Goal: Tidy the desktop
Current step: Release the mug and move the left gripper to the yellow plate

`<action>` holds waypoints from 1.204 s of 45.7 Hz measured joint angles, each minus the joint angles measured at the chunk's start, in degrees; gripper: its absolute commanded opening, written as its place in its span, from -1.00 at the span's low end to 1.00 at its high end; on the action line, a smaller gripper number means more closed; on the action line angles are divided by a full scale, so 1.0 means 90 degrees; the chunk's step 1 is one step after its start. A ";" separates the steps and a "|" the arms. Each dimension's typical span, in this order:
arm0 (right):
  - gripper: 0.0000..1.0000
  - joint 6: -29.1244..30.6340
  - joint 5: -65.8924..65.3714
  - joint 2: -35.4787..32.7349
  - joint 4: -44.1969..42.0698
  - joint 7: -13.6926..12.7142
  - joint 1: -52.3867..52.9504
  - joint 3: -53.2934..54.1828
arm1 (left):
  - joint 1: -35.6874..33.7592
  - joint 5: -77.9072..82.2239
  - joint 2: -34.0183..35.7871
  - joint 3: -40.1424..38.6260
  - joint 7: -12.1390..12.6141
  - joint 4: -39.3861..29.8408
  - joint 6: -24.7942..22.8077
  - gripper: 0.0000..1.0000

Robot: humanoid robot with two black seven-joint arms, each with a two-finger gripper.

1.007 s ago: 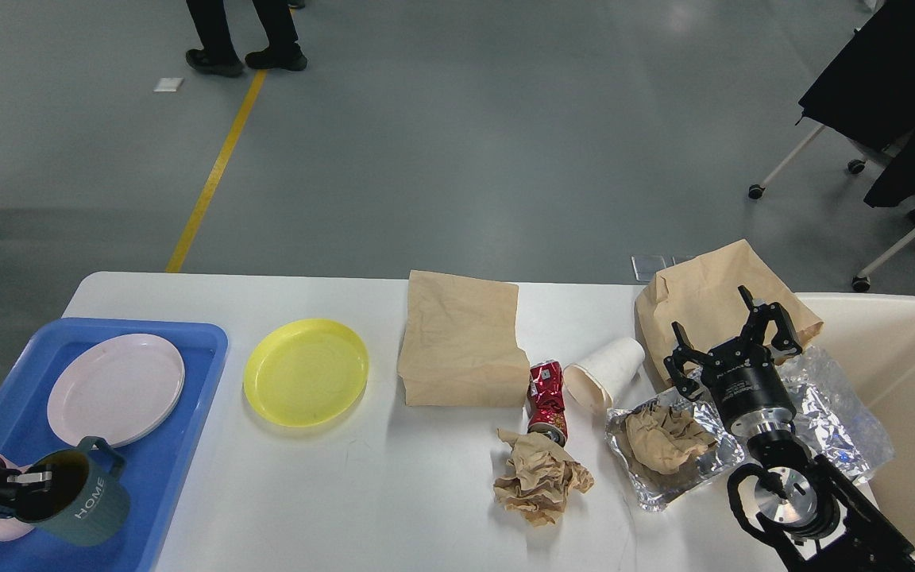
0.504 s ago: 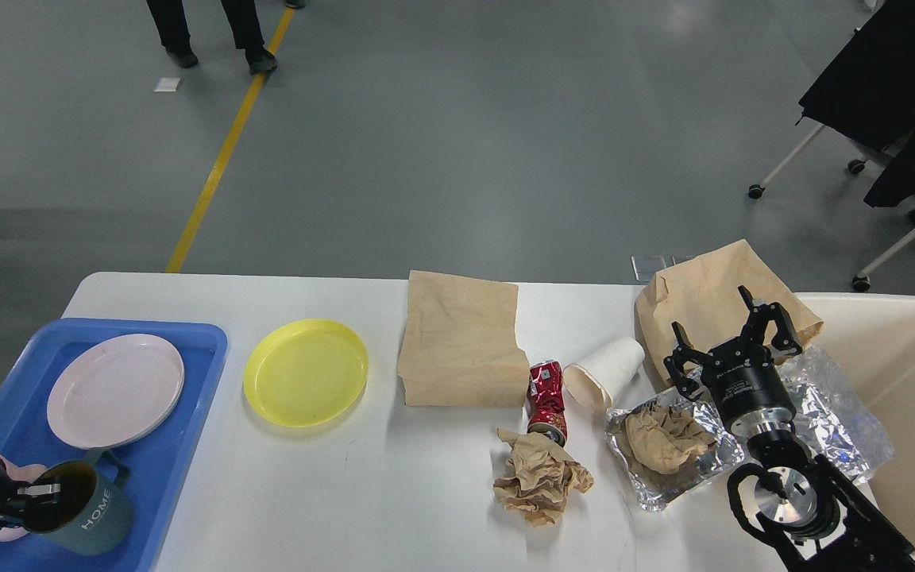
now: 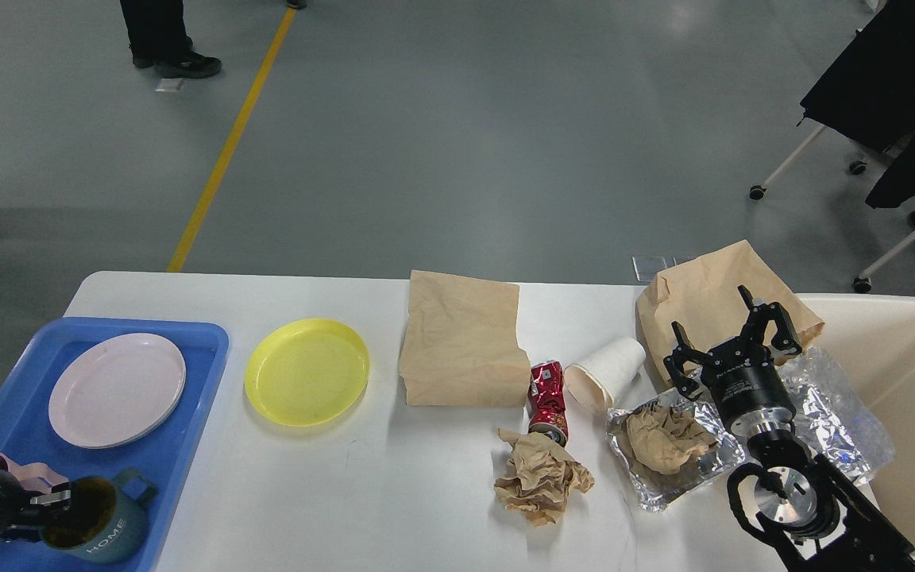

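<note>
At lower left over the blue tray (image 3: 203,338), the left pincer (image 3: 56,502) was clamped on the stiff, breakable mug (image 3: 104,524) by its rim, while the right pincer (image 3: 731,349) hung with fingers apart above the light, crushable litter on the white surface (image 3: 362,492)

The white counter (image 3: 330,492) filled the lower frame. On it lay a blue tray (image 3: 187,413) at lower left, a yellow plate (image 3: 306,372), a flat paper bag (image 3: 461,342), a crushed red can (image 3: 547,400), a tipped white cup (image 3: 605,372), crumpled paper (image 3: 541,479) and a foil tray (image 3: 664,477) at right.
</note>
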 measured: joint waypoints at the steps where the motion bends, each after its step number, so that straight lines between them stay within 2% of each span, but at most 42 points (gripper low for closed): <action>1: 1.00 0.0000 0.0000 0.0000 0.0000 0.0000 0.0000 0.0000 | -0.0006 0.0000 0.0003 0.0004 0.0011 0.0000 -0.0013 0.63; 14: 1.00 0.0000 0.0000 -0.0001 0.0000 0.0000 0.0000 0.0000 | -0.0154 -0.0008 0.0067 0.0026 0.0011 -0.0017 -0.0093 0.77; 20: 1.00 0.0000 0.0000 -0.0001 0.0000 0.0000 0.0000 0.0000 | -0.0533 -0.0068 0.0077 0.0301 -0.0025 -0.0104 -0.0208 0.77; 25: 1.00 0.0000 0.0000 -0.0001 0.0000 0.0000 0.0000 0.0000 | -0.1168 -0.0342 0.0076 0.0845 -0.0052 -0.0394 -0.0338 0.77; 39: 1.00 0.0000 0.0000 -0.0001 0.0001 0.0000 0.0000 0.0000 | -0.3702 -0.0943 -0.0301 0.2689 -0.0067 -0.1641 -0.0557 0.79; 45: 1.00 0.0000 0.0000 -0.0001 0.0001 0.0000 0.0000 0.0000 | -0.4592 -0.1386 -0.0827 0.2932 -0.0032 -0.1847 -0.1145 0.79; 55: 1.00 0.0000 0.0000 -0.0001 0.0001 0.0000 0.0000 0.0000 | -0.5850 -0.2324 -0.2187 0.2934 -0.0010 -0.1918 -0.2187 0.79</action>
